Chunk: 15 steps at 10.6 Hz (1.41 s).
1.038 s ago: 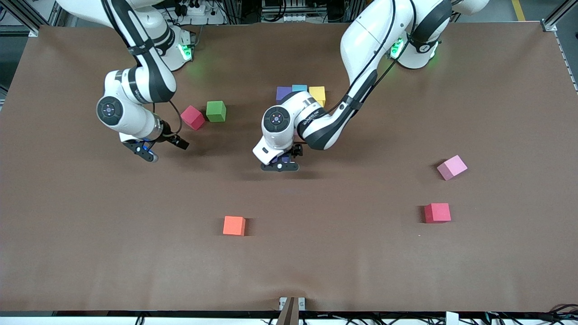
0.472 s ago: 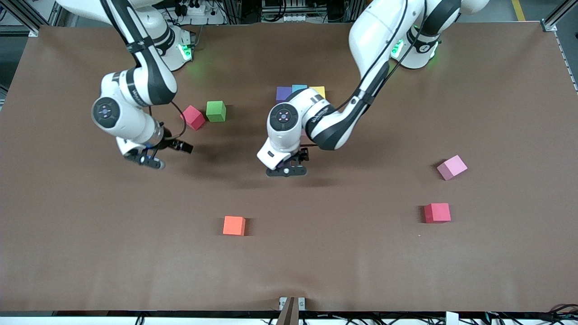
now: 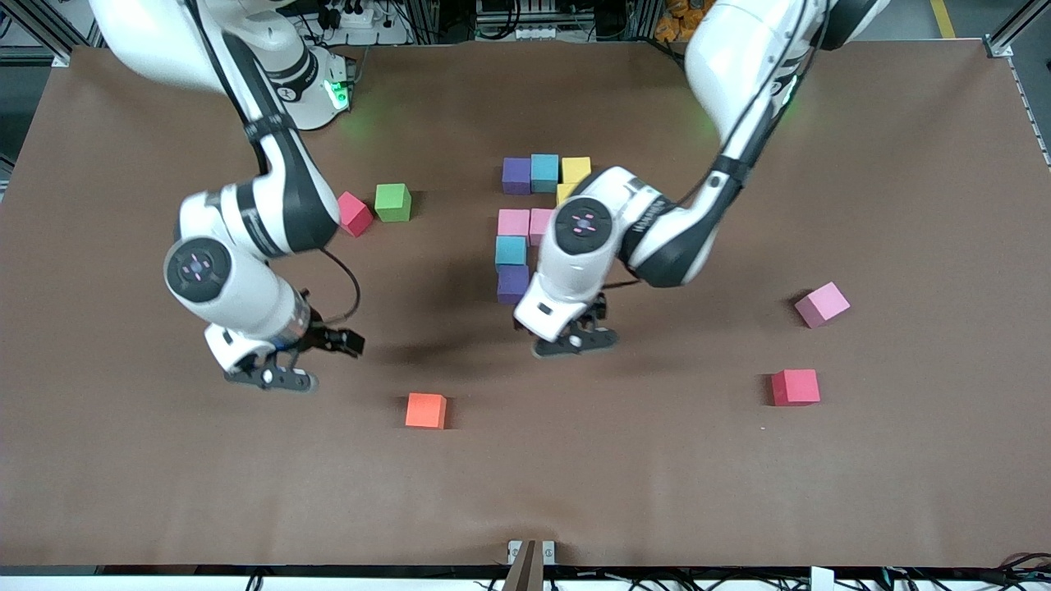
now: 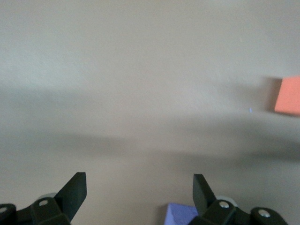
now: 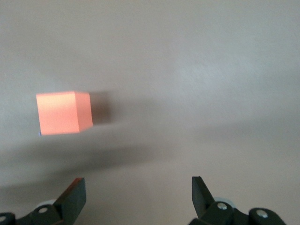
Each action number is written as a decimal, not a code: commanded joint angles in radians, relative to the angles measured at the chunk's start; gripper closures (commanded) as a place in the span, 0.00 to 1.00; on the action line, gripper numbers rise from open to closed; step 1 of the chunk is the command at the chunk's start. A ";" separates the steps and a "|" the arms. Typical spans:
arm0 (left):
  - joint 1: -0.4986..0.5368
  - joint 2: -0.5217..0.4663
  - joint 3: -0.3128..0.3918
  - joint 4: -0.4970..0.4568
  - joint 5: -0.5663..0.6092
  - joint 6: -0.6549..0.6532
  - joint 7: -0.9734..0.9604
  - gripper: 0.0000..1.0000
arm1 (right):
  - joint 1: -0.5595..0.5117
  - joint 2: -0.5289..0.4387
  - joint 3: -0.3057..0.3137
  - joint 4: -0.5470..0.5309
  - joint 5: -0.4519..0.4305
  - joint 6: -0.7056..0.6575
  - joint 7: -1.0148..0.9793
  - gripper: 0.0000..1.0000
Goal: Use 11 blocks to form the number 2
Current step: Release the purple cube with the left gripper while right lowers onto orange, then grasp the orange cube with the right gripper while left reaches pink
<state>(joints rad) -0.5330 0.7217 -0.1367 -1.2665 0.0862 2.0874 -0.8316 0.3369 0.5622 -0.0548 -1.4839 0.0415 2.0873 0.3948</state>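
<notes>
Overhead, you are seeing the left end effector (image 3: 575,343) hanging over bare bench (image 3: 903,205) with its fingers spread and nothing between them, just beside the purple cube (image 3: 512,284) at the near end of the number 2 (image 3: 534,222). That partial digit is sitting mid-bench: a purple cube (image 3: 516,175), a blue cube (image 3: 543,172) and a yellow cube (image 3: 575,169) are forming its farthest row, two pink cubes (image 3: 514,222) are lying nearer, and another blue cube (image 3: 510,249) is touching the near purple one. The left arm is covering part of it.

You are seeing the right end effector (image 3: 271,378) likewise spread and empty, hovering over the bench toward the right arm's end, near the loose orange block (image 3: 425,410); its wrist camera is showing that block (image 5: 64,112).

Loose blocks are lying well apart: a red block (image 3: 795,387) and a pink block (image 3: 822,304) toward the left arm's end, and a crimson block (image 3: 355,213) touching the green cube (image 3: 392,202).
</notes>
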 commanded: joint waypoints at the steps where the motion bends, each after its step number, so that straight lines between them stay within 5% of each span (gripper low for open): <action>1: 0.101 -0.062 -0.006 -0.027 -0.003 -0.073 0.125 0.00 | 0.019 0.177 -0.003 0.261 -0.012 -0.026 -0.008 0.00; 6: 0.325 -0.085 -0.007 -0.028 -0.003 -0.170 0.336 0.00 | 0.071 0.359 0.020 0.391 0.008 0.229 -0.002 0.00; 15: 0.498 -0.010 -0.006 -0.036 0.013 -0.159 0.501 0.00 | 0.105 0.386 0.009 0.329 0.006 0.244 0.012 0.00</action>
<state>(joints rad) -0.0420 0.6953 -0.1357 -1.3011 0.0871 1.9239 -0.3789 0.4329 0.9430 -0.0378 -1.1481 0.0423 2.3324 0.3959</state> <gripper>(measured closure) 0.000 0.000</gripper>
